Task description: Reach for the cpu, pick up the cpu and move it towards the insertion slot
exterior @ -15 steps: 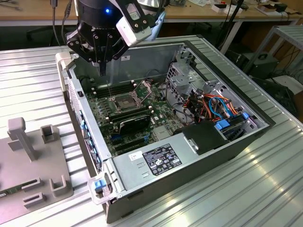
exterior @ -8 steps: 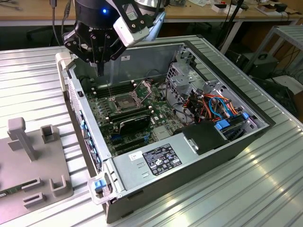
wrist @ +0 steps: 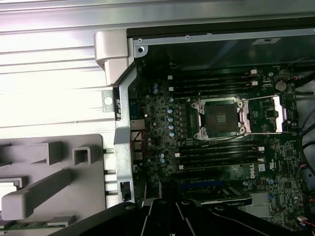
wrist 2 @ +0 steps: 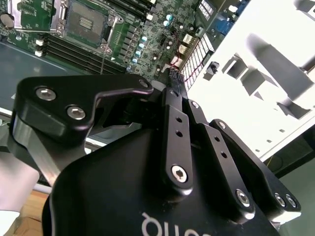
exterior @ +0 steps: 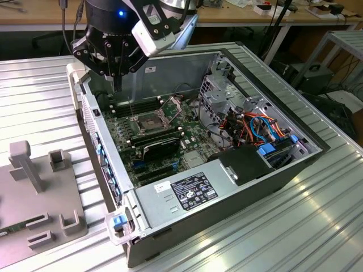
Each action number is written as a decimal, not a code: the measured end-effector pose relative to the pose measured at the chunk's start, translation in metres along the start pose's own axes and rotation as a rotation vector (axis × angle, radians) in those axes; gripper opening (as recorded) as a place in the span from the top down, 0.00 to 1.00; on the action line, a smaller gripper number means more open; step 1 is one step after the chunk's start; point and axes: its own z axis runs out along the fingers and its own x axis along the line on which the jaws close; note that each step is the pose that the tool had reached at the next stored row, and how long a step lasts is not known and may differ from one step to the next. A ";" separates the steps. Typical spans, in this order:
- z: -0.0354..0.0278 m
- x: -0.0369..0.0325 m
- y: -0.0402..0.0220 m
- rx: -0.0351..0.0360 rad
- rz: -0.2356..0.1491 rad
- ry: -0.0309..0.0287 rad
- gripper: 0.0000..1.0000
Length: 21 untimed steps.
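Open computer case [exterior: 170, 71] lies on a ribbed metal table [exterior: 317, 221], motherboard exposed. The gripper [exterior: 117, 84] hangs over the case's far corner on the exterior view's left, fingers pointing down. They appear pressed together, with nothing visible between them.

The insertion slot [wrist: 219, 119] sits mid-board, between banks of long black memory slots [wrist: 216, 83]. Its dark centre is uncovered and its retention plate [wrist: 268, 114] is swung open to one side. In the exterior view the gripper is above the socket and offset from it toward the case wall, not touching the board.

The cpu [wrist: 7, 190] – a pale square piece, partly cut off at the edge of the first wrist view – lies in a recess of the grey fixture plate [exterior: 22, 207] beside the case. It is outside the case, well apart from both gripper and socket.

A green circuit strip [exterior: 12, 229] lies on the same plate, near upright grey holders [exterior: 57, 160].
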 end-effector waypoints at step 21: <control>0.0003 0.0133 -0.0010 0.0000 0.000 0.0002 0.89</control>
